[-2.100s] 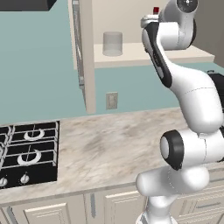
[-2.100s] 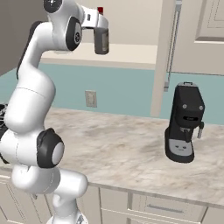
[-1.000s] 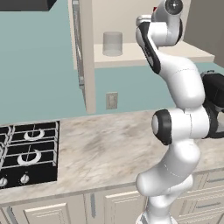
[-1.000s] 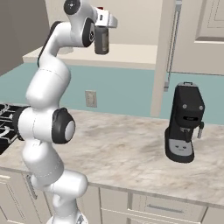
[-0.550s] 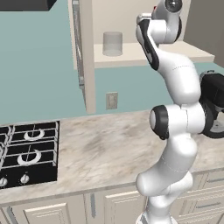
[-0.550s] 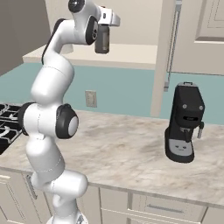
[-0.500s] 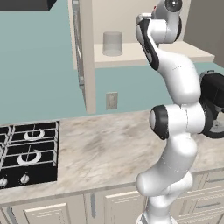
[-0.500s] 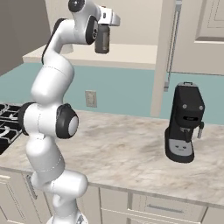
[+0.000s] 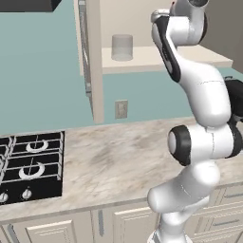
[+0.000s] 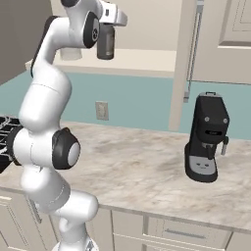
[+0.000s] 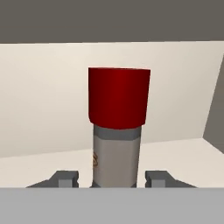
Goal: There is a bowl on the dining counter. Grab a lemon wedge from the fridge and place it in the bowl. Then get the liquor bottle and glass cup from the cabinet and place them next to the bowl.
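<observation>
The liquor bottle (image 10: pixel 105 41), dark grey with a red cap (image 11: pixel 119 96), stands upright on the open cabinet's beige shelf (image 10: pixel 142 61). My gripper (image 10: pixel 111 23) is raised to the shelf and reaches the bottle at its neck. In the hand view the gripper (image 11: pixel 112 178) is open, one fingertip (image 11: pixel 65 177) on each side of the neck with a gap to it. The glass cup (image 9: pixel 122 47), a short clear tumbler, stands on the same shelf to the left of my arm.
The cabinet's open door (image 9: pixel 88 57) hangs edge-on left of the shelf. Below lies a veined marble wall counter (image 9: pixel 118 156) with a black stove (image 9: pixel 28 163) at its left and a black coffee machine (image 10: pixel 206 139) at its right.
The hand has moved deeper into the cabinet until its fingers flank the bottle's neck, and the arm's lower joints have swung round. The cup has stayed in place, but the bottle has shifted a little.
</observation>
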Controlling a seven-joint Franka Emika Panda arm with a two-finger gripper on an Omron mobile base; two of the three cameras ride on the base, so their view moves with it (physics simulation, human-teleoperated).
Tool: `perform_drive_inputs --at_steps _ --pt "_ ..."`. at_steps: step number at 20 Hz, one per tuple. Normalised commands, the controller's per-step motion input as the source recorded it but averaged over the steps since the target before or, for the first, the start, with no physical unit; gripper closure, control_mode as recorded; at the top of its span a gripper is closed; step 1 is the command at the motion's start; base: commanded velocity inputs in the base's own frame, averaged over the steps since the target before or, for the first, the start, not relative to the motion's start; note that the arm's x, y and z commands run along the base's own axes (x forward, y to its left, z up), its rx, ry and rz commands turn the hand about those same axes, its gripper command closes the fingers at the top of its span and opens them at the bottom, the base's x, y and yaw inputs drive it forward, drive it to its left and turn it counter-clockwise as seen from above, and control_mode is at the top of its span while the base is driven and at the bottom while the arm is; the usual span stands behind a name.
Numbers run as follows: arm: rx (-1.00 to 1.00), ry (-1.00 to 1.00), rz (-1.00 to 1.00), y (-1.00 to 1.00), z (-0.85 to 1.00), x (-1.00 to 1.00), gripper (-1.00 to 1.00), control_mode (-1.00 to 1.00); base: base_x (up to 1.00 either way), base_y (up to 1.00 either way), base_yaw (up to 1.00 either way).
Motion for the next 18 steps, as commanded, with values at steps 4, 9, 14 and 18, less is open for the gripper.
perform_drive_inputs --at_steps 4,9,14,18 --pt "0.0 -0.21 0.0 0.04 0.0 -1.0 1.0 -1.0 0.0 0.0 0.0" --pt "0.0 -0.03 0.0 0.03 0.0 -1.0 1.0 -1.0 0.0 0.0 0.0" --pt "0.0 0.1 0.0 0.04 -0.04 -1.0 1.0 -1.0 0.0 0.0 0.0" --pt "0.0 0.19 0.0 0.08 -0.23 -1.0 1.0 -1.0 0.0 0.0 0.0"
